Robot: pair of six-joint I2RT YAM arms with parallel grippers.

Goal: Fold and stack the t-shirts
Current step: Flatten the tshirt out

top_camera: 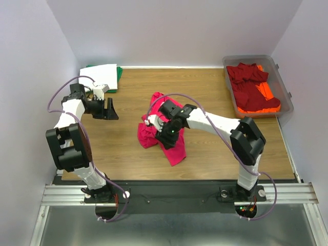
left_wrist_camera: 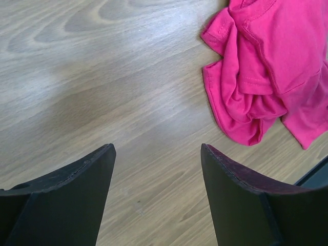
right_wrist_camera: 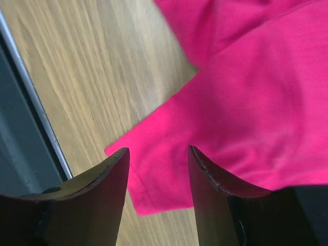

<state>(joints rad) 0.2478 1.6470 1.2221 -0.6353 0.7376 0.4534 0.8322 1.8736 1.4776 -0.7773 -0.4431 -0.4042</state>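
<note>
A bright pink-red t-shirt (top_camera: pixel 176 149) lies crumpled in the middle of the table. My right gripper (top_camera: pixel 168 135) hovers over it, open and holding nothing. In the right wrist view a flat hemmed corner of the shirt (right_wrist_camera: pixel 241 113) lies below the spread jaws of that gripper (right_wrist_camera: pixel 158 156). My left gripper (top_camera: pixel 110 109) is open and empty over bare wood to the left of the shirt. In the left wrist view the shirt (left_wrist_camera: pixel 266 77) bunches at the upper right, apart from that gripper (left_wrist_camera: pixel 158 151). A folded white shirt (top_camera: pixel 100 76) on a green one (top_camera: pixel 119 73) sits at the back left.
A clear grey plastic bin (top_camera: pixel 283 82) at the back right holds dark red shirts (top_camera: pixel 248 84) and an orange one (top_camera: pixel 266 92). The wooden table (top_camera: pixel 123 148) ends at a black front edge (right_wrist_camera: pixel 20 133) close to the shirt's corner. Walls close in on three sides.
</note>
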